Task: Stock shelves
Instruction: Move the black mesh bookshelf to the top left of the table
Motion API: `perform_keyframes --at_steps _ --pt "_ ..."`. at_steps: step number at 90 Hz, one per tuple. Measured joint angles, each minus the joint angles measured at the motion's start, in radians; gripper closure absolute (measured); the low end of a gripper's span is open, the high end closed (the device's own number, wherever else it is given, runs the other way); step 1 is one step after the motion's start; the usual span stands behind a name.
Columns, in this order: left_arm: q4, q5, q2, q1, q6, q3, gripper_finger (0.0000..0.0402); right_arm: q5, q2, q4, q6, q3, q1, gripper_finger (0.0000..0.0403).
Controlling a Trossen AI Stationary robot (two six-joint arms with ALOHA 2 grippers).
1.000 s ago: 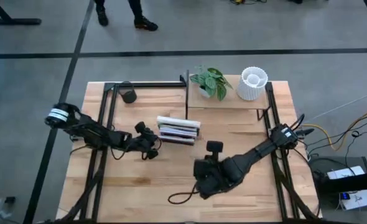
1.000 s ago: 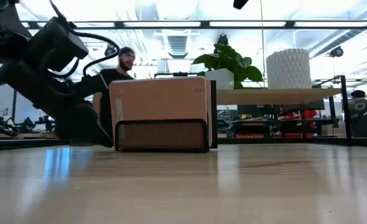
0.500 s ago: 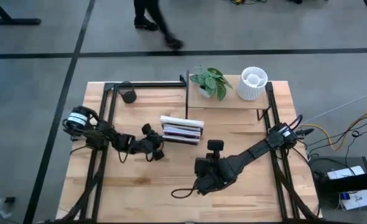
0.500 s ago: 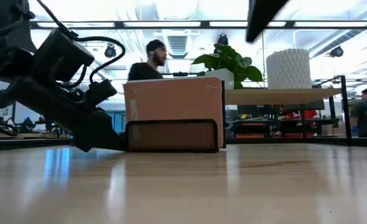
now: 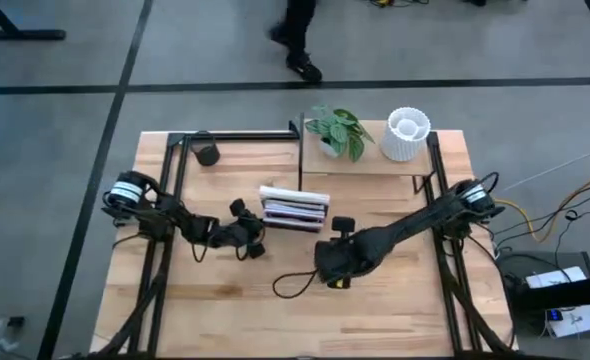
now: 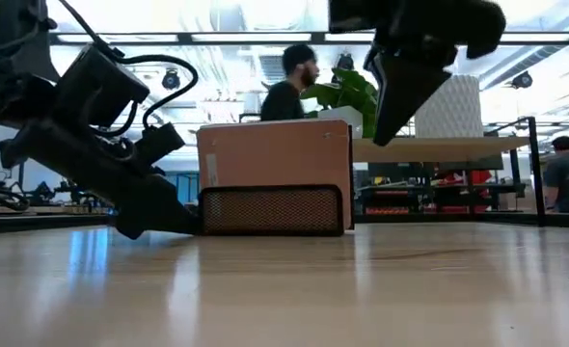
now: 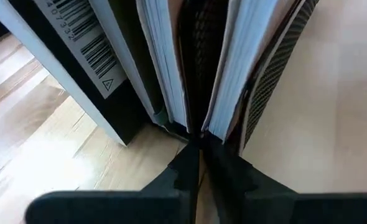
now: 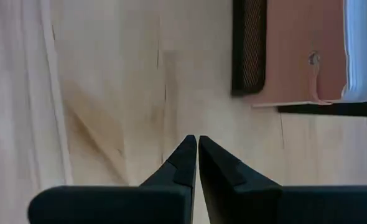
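High view: the shelves (image 5: 363, 165), a black frame with a pale board, stand at the table's (image 5: 225, 310) far edge, right of centre, carrying a potted plant (image 5: 339, 130) and a white ribbed pot (image 5: 406, 135). Just in front of the shelves a book rack (image 5: 294, 209) holds several books. The left gripper (image 5: 256, 238) lies low on the table at the rack's left end. The right gripper (image 5: 336, 268) hovers over bare wood near the rack's right front corner.

Low view: the left gripper (image 6: 183, 224) rests on the tabletop, touching the rack's (image 6: 271, 209) mesh side. The right gripper (image 6: 392, 96) hangs above, in front of the plant (image 6: 354, 94). A person (image 6: 286, 85) shows behind the rack.

Left wrist view: the left gripper's fingertips (image 7: 191, 155) are pressed together, their tips against the lower edges of the books (image 7: 165, 62) in the rack.

Right wrist view: the right gripper's fingertips (image 8: 187, 155) are closed together on nothing, above bare wood, the rack's mesh end (image 8: 249, 46) well ahead.
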Motion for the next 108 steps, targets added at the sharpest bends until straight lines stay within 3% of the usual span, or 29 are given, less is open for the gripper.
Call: perform_keyframes --at_steps 12,33,47,68,83,108 --pt "-0.075 0.011 -0.043 0.0 -0.003 0.0 0.0381 0.022 -0.034 0.11 0.081 -0.115 0.001 0.0403" --pt "-0.296 0.016 -0.187 -0.001 -0.009 -0.005 0.0381 0.185 -0.037 0.292 0.221 -0.306 0.004 0.0403" --pt "-0.367 -0.071 -0.251 0.0 -0.03 -0.006 0.0381 0.301 -0.037 0.355 0.302 -0.385 0.001 0.0403" --pt "-0.348 -0.223 -0.233 0.002 -0.037 -0.006 0.0381 0.34 -0.036 0.702 0.12 -0.483 -0.004 0.0403" --pt "-0.287 -0.227 -0.178 0.017 -0.076 -0.006 0.0381 0.456 -0.036 0.718 0.125 -0.497 -0.021 0.0403" --pt "-0.117 -0.229 -0.064 0.026 -0.046 -0.005 0.0381 0.458 -0.029 0.797 0.152 -0.498 -0.056 0.0403"
